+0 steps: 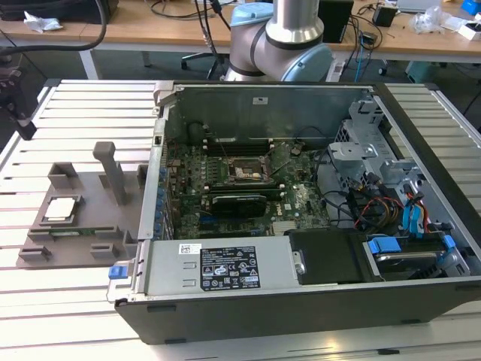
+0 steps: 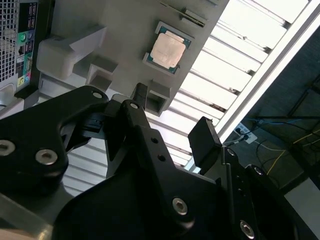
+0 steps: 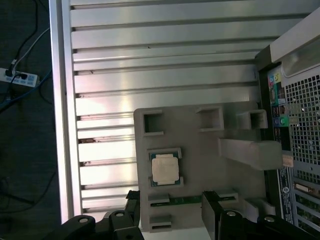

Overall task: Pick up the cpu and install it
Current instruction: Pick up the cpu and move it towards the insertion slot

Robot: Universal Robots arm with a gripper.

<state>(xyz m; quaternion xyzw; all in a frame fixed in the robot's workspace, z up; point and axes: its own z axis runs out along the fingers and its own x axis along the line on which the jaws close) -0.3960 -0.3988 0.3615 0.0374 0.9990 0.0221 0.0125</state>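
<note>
Cpu uncovered on fixture plate, gripper half-cropped

Cpu lies flat in its square nest on the grey fixture plate, silvery lid toward the camera, nothing touching it. Gripper is off the plate, black fingers spread apart with nothing between them; the plate's edge and the slatted aluminium table show through the gap, and the cpu is beyond the tips. Computer case, coloured rear ports visible, stands just beside the plate; a pale power strip lies on the dark floor past the table's edge.
</note>
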